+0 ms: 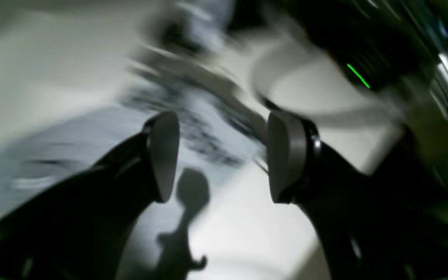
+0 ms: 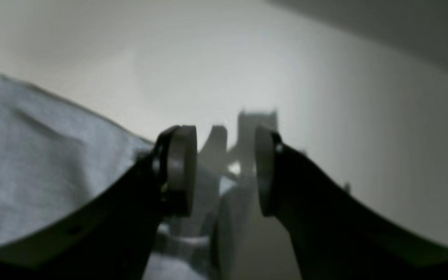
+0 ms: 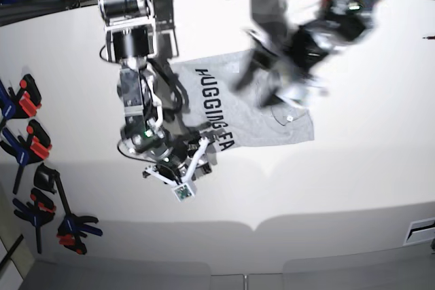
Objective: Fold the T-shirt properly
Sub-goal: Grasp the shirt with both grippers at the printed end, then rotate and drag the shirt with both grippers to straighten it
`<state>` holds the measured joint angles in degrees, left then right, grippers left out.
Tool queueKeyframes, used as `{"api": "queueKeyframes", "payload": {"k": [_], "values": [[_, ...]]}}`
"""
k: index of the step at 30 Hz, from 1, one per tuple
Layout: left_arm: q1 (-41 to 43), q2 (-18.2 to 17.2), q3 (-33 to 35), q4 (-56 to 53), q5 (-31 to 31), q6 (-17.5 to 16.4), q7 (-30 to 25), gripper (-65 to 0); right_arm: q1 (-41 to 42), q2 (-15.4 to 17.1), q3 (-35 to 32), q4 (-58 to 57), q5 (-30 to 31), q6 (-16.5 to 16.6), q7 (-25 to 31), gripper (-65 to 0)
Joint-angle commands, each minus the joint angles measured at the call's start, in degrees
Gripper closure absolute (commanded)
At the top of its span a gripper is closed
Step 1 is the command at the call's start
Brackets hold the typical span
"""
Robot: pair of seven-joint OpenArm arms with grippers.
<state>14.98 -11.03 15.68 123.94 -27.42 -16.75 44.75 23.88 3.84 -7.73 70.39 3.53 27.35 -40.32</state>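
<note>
The light grey T-shirt [image 3: 255, 117] lies partly folded on the white table [image 3: 353, 181] with its black lettering [image 3: 214, 110] facing up and a small white tag [image 3: 289, 118] near its right edge. My right gripper [image 3: 201, 147] is open at the shirt's lower-left corner. In the right wrist view its jaws [image 2: 223, 171] stand apart over the shirt's edge [image 2: 33, 155], holding nothing. My left gripper [image 3: 262, 76] is motion-blurred above the shirt's upper right. In the left wrist view it [image 1: 224, 155] is open and empty over the blurred lettered cloth [image 1: 193, 128].
Several black, red and blue clamps [image 3: 30, 144] lie along the table's left edge. Arm bases and dark equipment [image 3: 129, 5] stand at the back. The table's front edge [image 3: 251, 225] runs below the shirt.
</note>
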Motion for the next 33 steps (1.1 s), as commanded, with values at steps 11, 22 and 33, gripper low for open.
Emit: {"api": "queueKeyframes", "payload": {"k": [11, 22, 33], "values": [[-1.8, -0.1, 10.1, -18.4, 12.6, 0.3, -6.7, -33.1, 0.7, -0.3, 0.2, -4.9, -2.3, 1.6, 0.2, -23.1], [-9.6, -4.8, 10.1, -25.8, 22.9, 10.8, -2.9, -33.1, -6.6, 0.8, 0.2, -0.7, -2.3, 1.6, -1.0, -23.1], [-12.9, -15.5, 10.1, -25.8, 22.9, 10.8, -5.6, -33.1, -23.4, 0.8, 0.3, 17.2, -2.3, 0.5, -2.7, -23.1]]}}
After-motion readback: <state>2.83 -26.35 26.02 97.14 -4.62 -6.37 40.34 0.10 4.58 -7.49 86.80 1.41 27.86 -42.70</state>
